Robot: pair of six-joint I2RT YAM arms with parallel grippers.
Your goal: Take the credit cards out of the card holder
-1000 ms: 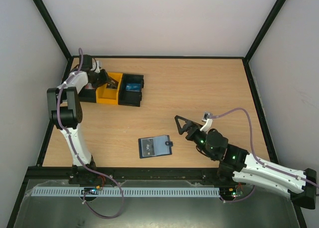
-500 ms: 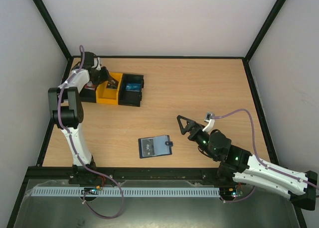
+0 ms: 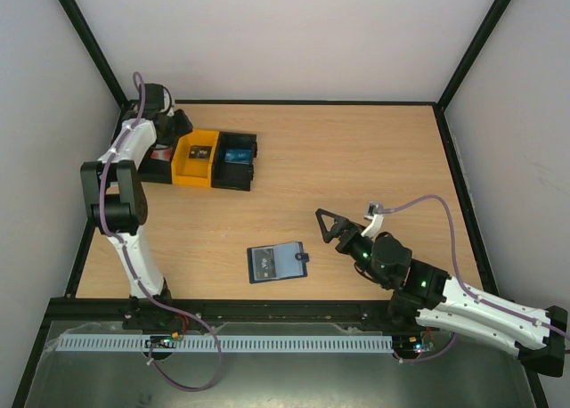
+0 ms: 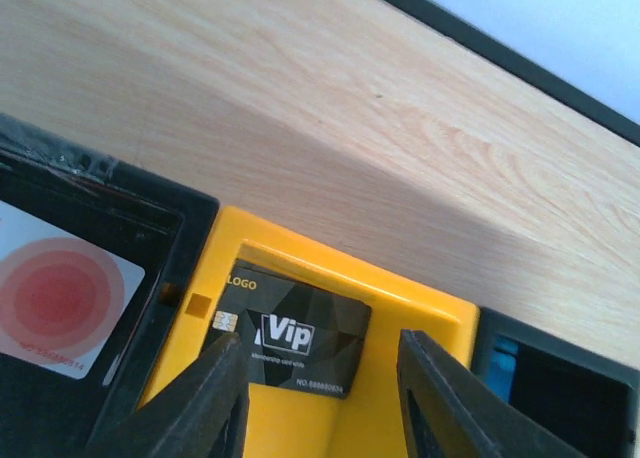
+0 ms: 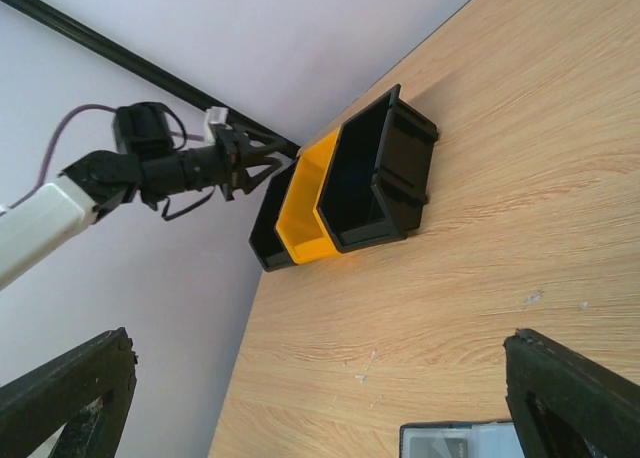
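The card holder [image 3: 276, 262] lies open and flat on the wooden table, its small tab on the right; one corner of it [image 5: 455, 440] shows in the right wrist view. A black VIP credit card [image 4: 290, 340] rests inside the yellow bin [image 3: 196, 159]. My left gripper [image 3: 181, 127] [image 4: 322, 340] hangs above that bin, jaws apart, holding nothing. A white card with a red disc [image 4: 60, 293] lies in the black bin on the left, and a bluish card [image 3: 236, 155] lies in the black bin on the right. My right gripper [image 3: 328, 225] [image 5: 320, 398] is wide open and empty, just right of the holder.
The three bins stand in a row at the table's back left, near the black frame post [image 3: 89, 43] and the left wall. Bare wood lies between the bins and the holder. My left arm [image 5: 150, 168] shows above the bins in the right wrist view.
My left gripper has opened and drawn up and back from the yellow bin, leaving the black card inside it. The right arm shifted slightly and then held still.
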